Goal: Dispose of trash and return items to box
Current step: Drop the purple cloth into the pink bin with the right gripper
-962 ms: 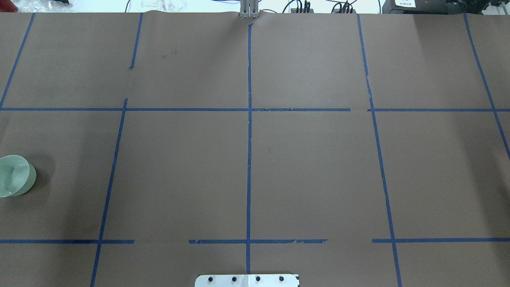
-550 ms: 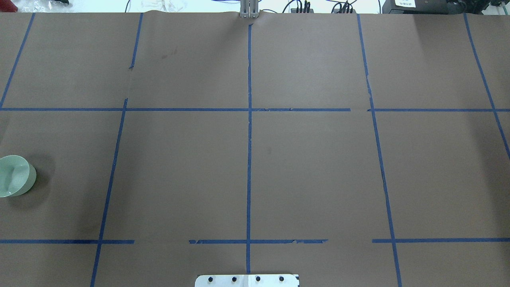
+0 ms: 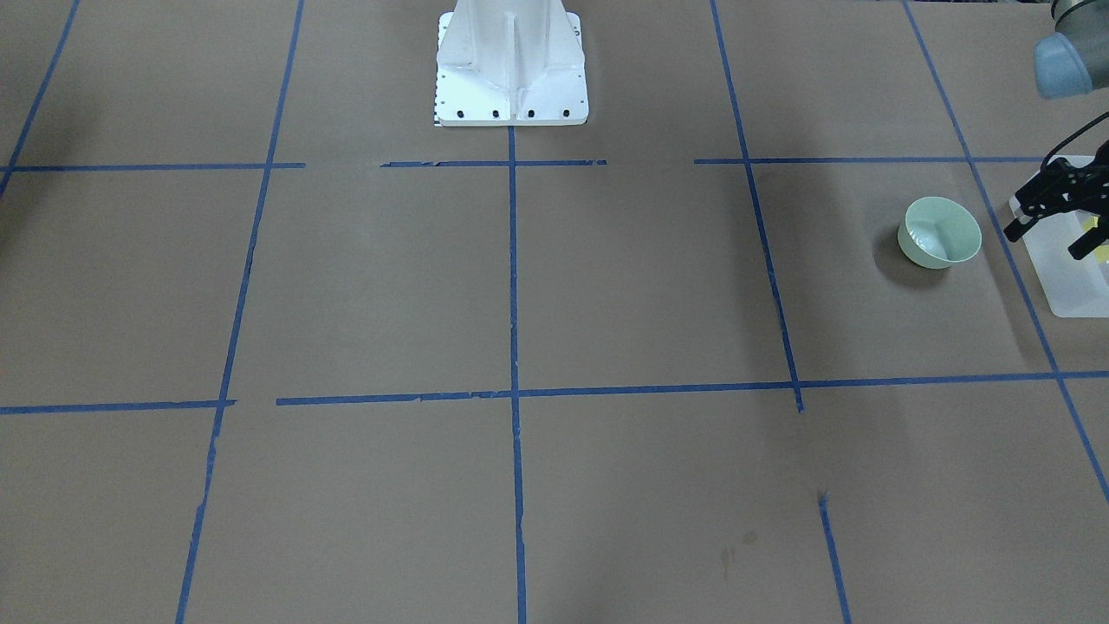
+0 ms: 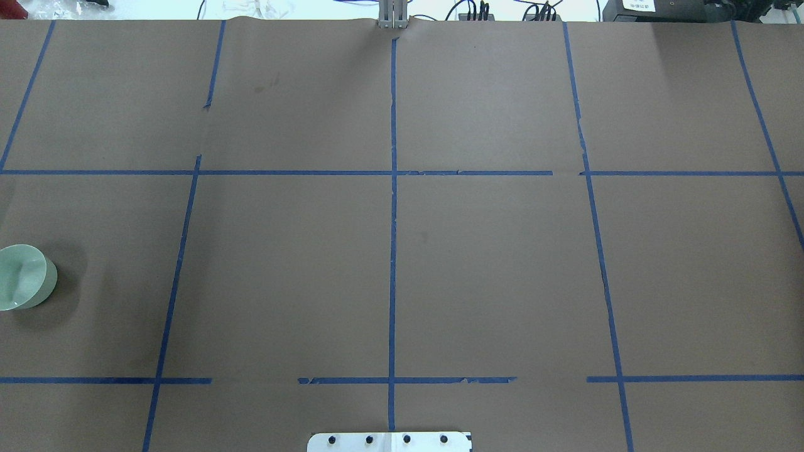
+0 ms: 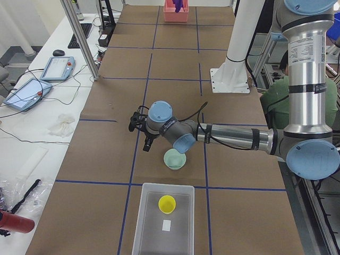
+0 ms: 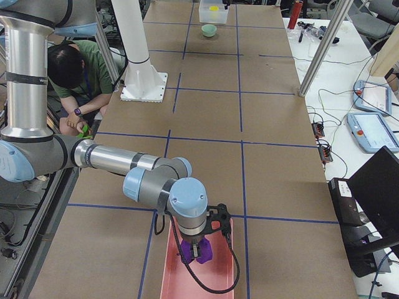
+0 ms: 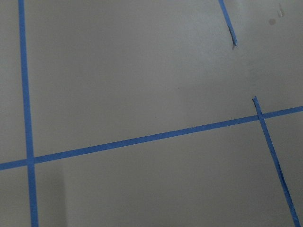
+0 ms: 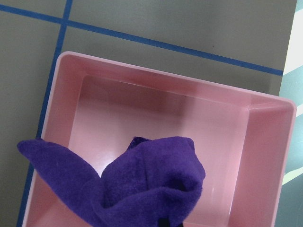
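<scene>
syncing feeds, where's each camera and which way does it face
Front-facing: across the table, facing the pedestal; left gripper at right edge.
Overhead: behind the robot, looking forward; pedestal foot and bowl.
Exterior left: along the table from its left; left arm, cup in box.
Exterior right: opposite end; right gripper over pink bin.
Left wrist: down at taped table; no robot.
Right wrist: down into pink bin, past purple cloth.
Front-facing and overhead share the bowl.

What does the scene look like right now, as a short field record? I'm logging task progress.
yellow cup: inside the box
bowl: upright on the table, beside the box
left gripper: open, empty, raised near the bowl
right gripper: holding a purple cloth over the pink bin
remaining: bowl not yet in the box
</scene>
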